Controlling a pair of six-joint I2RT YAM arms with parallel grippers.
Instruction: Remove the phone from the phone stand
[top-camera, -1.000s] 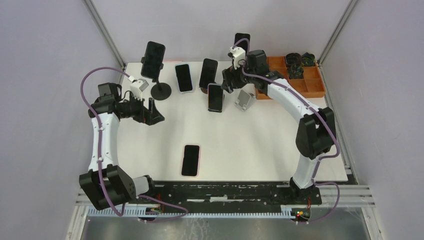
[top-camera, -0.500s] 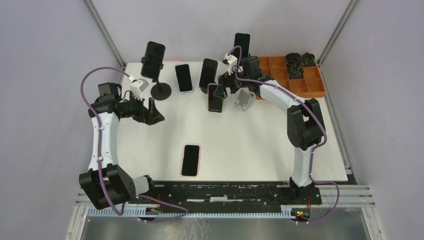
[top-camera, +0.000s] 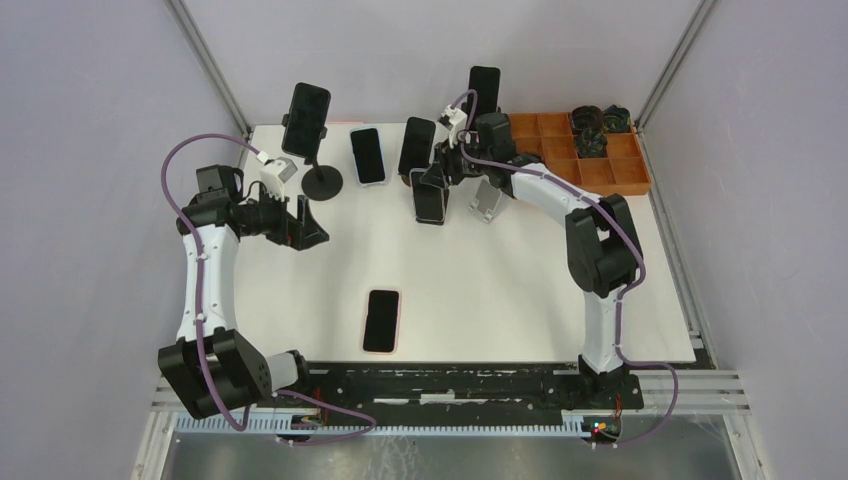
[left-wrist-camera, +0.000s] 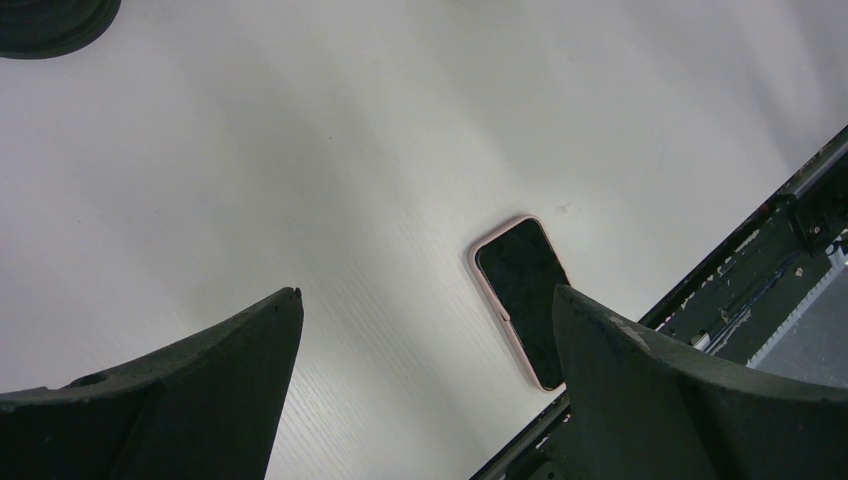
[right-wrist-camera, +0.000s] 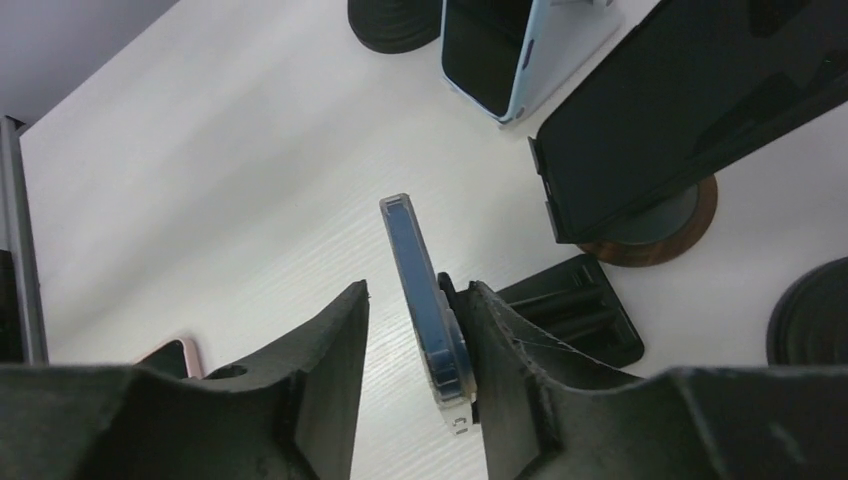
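My right tool (right-wrist-camera: 415, 292) at the phone (right-wrist-camera: 425, 310) on its stand (right-wrist-camera: 580, 305).
It straddles the phone, not yet clamped; my left tool (left-wrist-camera: 425, 300) is wide open.

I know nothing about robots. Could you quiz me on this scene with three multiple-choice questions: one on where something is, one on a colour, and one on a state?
1. Where is the pink-cased phone?
A) propped on a stand
B) flat on the white table, near the arms' bases
C) inside the tray

2. What colour is the compartment tray?
A) orange
B) green
C) black

3. How are the left arm's fingers?
A) clamped on a phone
B) shut, empty
C) wide apart, empty

Answers:
1 B, it lies face up close to the near edge.
2 A, it is plainly orange at the far right corner.
3 C, bare table shows between them in the left wrist view.
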